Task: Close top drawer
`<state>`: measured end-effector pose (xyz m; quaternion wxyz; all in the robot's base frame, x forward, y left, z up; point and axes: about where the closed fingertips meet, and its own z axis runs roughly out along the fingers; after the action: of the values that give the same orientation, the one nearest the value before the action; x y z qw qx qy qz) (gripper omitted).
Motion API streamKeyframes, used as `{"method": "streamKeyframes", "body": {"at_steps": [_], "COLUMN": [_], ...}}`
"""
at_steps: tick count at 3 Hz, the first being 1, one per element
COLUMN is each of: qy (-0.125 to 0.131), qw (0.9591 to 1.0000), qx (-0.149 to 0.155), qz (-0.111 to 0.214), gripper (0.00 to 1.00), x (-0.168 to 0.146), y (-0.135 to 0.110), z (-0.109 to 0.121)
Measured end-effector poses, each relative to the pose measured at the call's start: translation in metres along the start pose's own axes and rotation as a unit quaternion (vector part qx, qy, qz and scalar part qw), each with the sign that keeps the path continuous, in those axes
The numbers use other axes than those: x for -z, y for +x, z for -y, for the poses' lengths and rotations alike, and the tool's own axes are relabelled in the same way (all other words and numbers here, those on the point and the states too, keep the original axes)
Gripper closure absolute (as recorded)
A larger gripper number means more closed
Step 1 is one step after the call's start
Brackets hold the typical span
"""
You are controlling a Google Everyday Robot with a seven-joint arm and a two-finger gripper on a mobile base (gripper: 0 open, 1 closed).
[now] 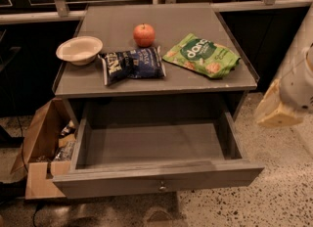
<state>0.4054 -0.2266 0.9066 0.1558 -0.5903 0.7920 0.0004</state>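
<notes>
The top drawer (156, 182) of the grey cabinet is pulled fully out toward me. It is a wide, shallow grey box with a plain flat front and a small round metal knob (162, 188) at its centre, and its inside is empty. My gripper (276, 111) is at the right edge of the view, a tan part below the white arm. It hangs to the right of the cabinet, about level with the drawer's right side wall, apart from the drawer and touching nothing.
On the cabinet top (230, 81) lie a white bowl (79, 50), a red apple (144, 34), a dark blue chip bag (132, 63) and a green snack bag (201, 55). An open cardboard box (41, 145) with items stands on the floor at the left. Speckled floor lies to the right.
</notes>
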Motion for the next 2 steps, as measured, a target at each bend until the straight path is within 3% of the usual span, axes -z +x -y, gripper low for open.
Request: {"method": "streamKeyframes", "body": {"at_steps": [2], "qy": [-0.043], "qw": [0.9984], "qx": [-0.031], "qz": [0.023], "gripper": [1.0], "x": [-0.08], "y": [0.028], "z": [-0.036]}}
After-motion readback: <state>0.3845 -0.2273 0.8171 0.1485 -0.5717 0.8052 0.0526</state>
